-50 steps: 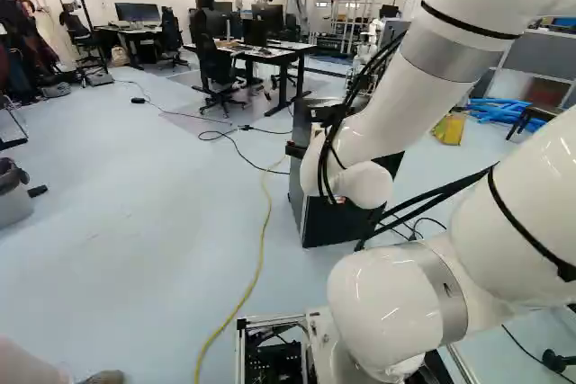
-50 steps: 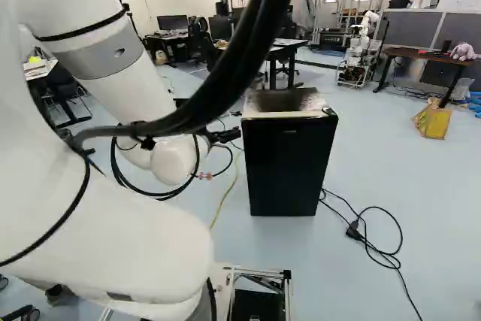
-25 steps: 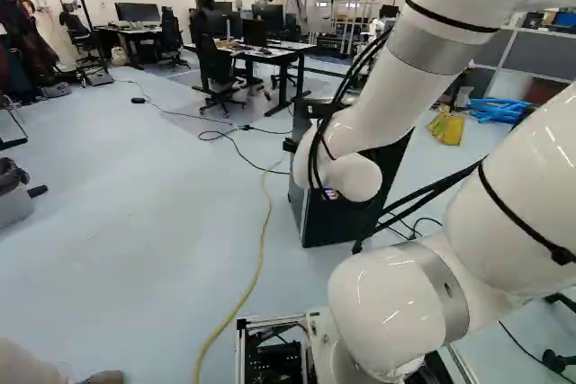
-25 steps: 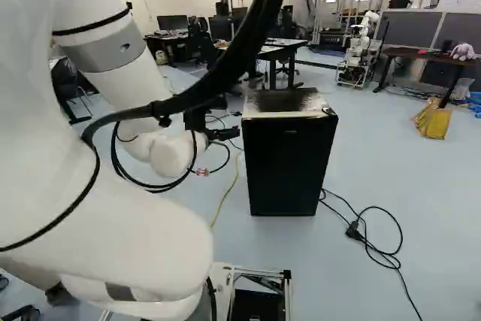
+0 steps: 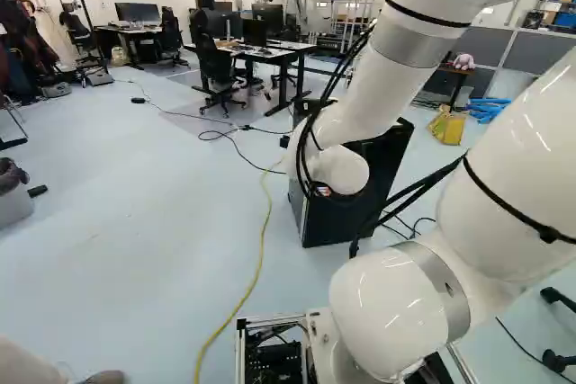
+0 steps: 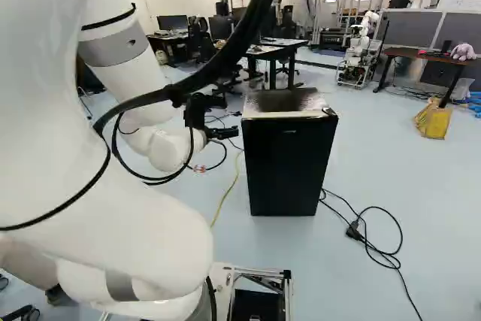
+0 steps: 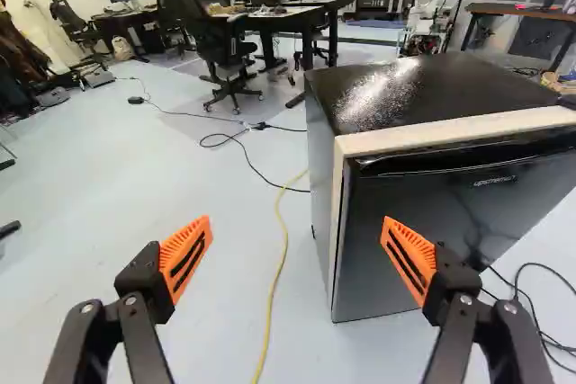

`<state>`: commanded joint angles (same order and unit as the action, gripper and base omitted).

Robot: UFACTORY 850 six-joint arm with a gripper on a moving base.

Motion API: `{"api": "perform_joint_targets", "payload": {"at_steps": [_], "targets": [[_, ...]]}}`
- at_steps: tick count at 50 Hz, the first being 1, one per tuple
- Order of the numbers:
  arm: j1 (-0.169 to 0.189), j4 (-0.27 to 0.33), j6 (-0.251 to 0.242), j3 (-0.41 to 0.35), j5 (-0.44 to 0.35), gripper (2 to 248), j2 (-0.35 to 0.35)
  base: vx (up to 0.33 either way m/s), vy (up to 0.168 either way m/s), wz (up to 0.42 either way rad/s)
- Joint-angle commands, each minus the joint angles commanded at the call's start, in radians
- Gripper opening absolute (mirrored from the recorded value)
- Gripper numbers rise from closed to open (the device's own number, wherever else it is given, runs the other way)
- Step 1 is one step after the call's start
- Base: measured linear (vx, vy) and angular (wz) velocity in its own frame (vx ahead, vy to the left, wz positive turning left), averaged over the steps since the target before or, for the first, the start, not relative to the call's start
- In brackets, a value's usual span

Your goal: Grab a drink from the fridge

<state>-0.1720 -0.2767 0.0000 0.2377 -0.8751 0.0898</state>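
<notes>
End effector (image 7: 297, 227) is hovering wide-spread near the fridge (image 7: 387, 96), so opening well is prob. needing slow alignment w/ the door (image 7: 364, 240) edge, min. shoving.

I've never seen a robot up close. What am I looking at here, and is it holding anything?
The robot is this big white arm, which rides on a moving base. Two pictures come from cameras on that base, behind the arm, to its left and right. The third looks out from the wrist along its black gripper, a simple hand with two fingers and orange pads. The fingers stand apart, holding nothing. All three pictures show the same small black fridge, standing on the floor with its door shut. A yellow cable lies nearby.
</notes>
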Motion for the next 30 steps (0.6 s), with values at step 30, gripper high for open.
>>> {"api": "perform_joint_targets", "payload": {"at_steps": [30], "targets": [[-0.042, -0.181, 0.0, 0.077, -0.065, 247, -0.16, 0.0, 0.0, 0.0]]}}
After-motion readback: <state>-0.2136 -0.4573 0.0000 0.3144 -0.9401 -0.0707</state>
